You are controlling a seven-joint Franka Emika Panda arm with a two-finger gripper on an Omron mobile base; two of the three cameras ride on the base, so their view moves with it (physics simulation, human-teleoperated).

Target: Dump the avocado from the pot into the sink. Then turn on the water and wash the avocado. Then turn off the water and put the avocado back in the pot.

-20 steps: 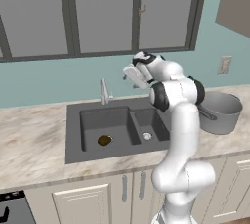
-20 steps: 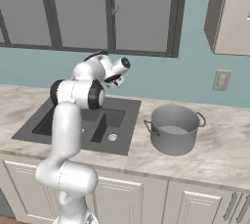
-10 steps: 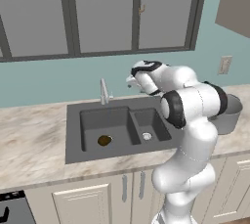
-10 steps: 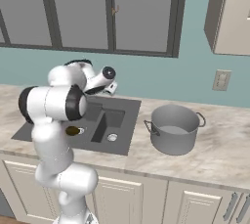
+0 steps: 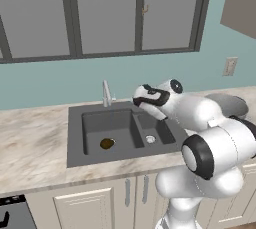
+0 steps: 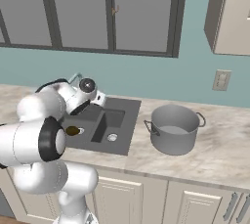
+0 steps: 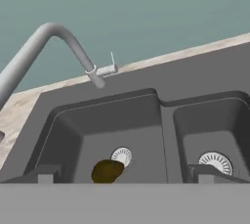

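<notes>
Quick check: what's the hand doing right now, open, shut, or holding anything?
Hand: open and empty, fingertips spread wide over the sink, with the avocado lying loose in the large basin.

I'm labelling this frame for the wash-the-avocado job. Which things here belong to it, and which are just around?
Belong to the job:
- avocado, lying in the large basin by its drain
- sink
- faucet, no water running
- pot, upright on the counter
- pincer, open, over the sink

Just around:
- windows
- wall outlet
- upper cabinet
- lower cabinet doors
</notes>
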